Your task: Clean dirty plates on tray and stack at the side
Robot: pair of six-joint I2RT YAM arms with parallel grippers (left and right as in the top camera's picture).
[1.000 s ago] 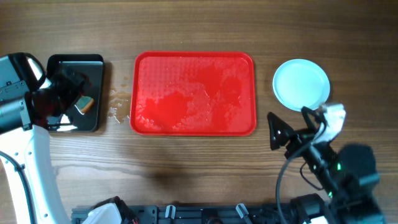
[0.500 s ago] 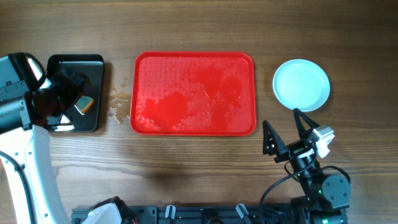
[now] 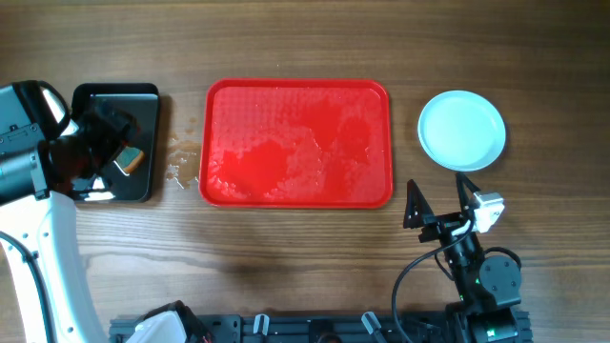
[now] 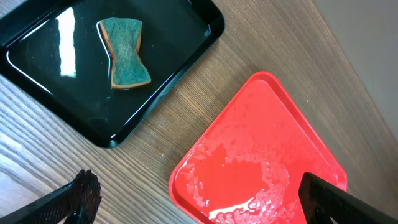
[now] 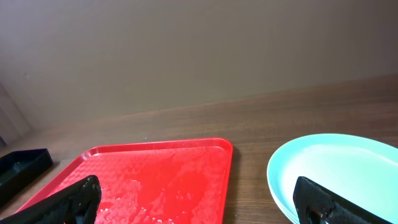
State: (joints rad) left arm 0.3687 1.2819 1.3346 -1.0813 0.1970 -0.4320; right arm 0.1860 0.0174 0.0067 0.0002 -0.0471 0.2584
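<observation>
Plates point(image 3: 461, 130) lie at twelve o'clock from right jaws, spread and empty; left jaws, farther, also spread; tray point(image 3: 286, 143) holds none.

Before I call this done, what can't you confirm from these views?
- Plate count: overhead, the plates read as one disc; any lower ones are hidden under the top one.
- Plates' side: right wrist view, the frame edge cuts them off.
- Sponge: overhead, mostly covered by the left arm.
</observation>
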